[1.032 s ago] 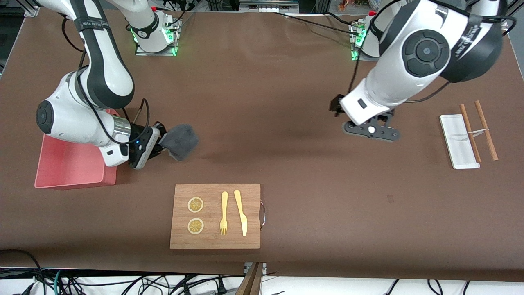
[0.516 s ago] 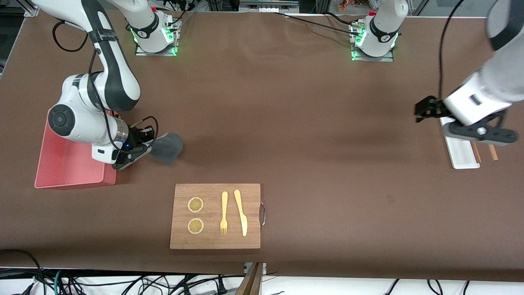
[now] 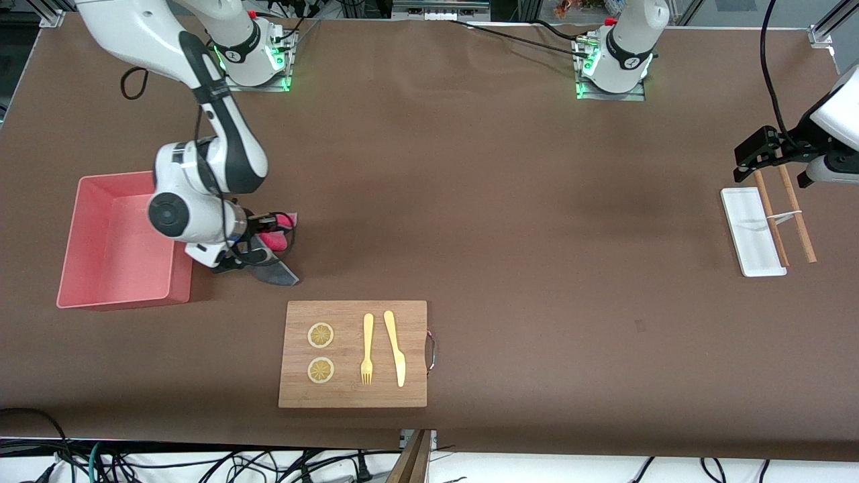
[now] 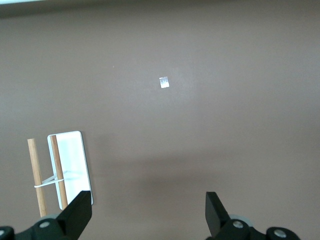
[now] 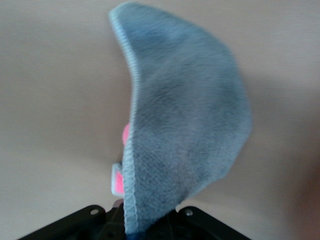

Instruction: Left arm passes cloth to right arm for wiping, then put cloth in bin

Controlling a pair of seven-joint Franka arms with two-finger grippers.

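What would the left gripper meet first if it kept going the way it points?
Probably bare table: the open left gripper looks down on brown cover, with the white tray and chopsticks off to one side.

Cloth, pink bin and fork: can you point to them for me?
cloth [image 3: 274, 271], front view, grey flap lying on the table.
bin [image 3: 121, 231], front view, bare floor inside.
fork [image 3: 367, 343], front view, middle of its handle.
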